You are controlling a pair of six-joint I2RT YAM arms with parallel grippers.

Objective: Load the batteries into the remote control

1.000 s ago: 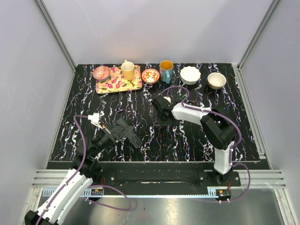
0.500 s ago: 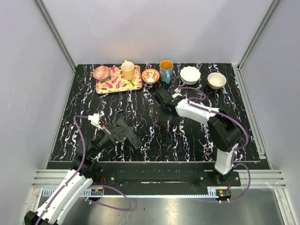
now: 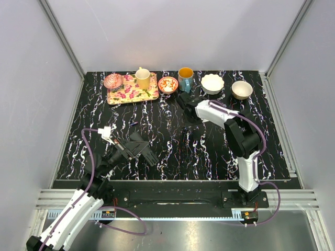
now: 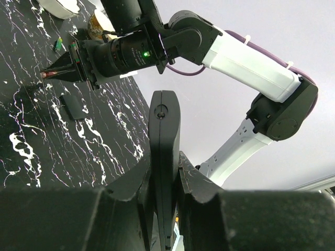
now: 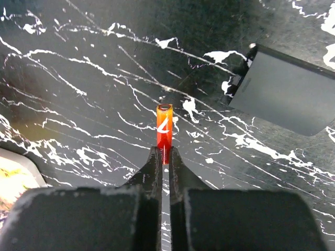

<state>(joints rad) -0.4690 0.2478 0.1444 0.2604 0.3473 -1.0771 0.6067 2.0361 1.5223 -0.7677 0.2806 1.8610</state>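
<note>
My left gripper [image 4: 165, 172] is shut on the remote control [image 4: 164, 130], a slim black bar standing edge-on between the fingers. In the top view that gripper [image 3: 137, 149] hovers over the near left of the table. My right gripper [image 5: 164, 152] is shut on the lower end of a red-orange battery [image 5: 164, 130], which sticks out past the fingertips just above the table. In the top view the right gripper [image 3: 184, 99] is at the back centre, near the blue mug [image 3: 185, 78]. The left wrist view shows it side-on, red tip [image 4: 46, 75] at its end.
A flat black rectangular cover [image 5: 285, 97] lies on the marbled table beside the right gripper. A small green item [image 4: 59, 43] lies further back. Along the back edge stand a floral tray [image 3: 131, 94], yellow cup [image 3: 143, 78], pink bowl [image 3: 113, 81], patterned bowl [image 3: 168, 84] and two white bowls [image 3: 212, 83].
The right arm has swung from the table's middle toward the back, near the blue mug, and its jaws have closed. The left arm and the remote have stayed still.
</note>
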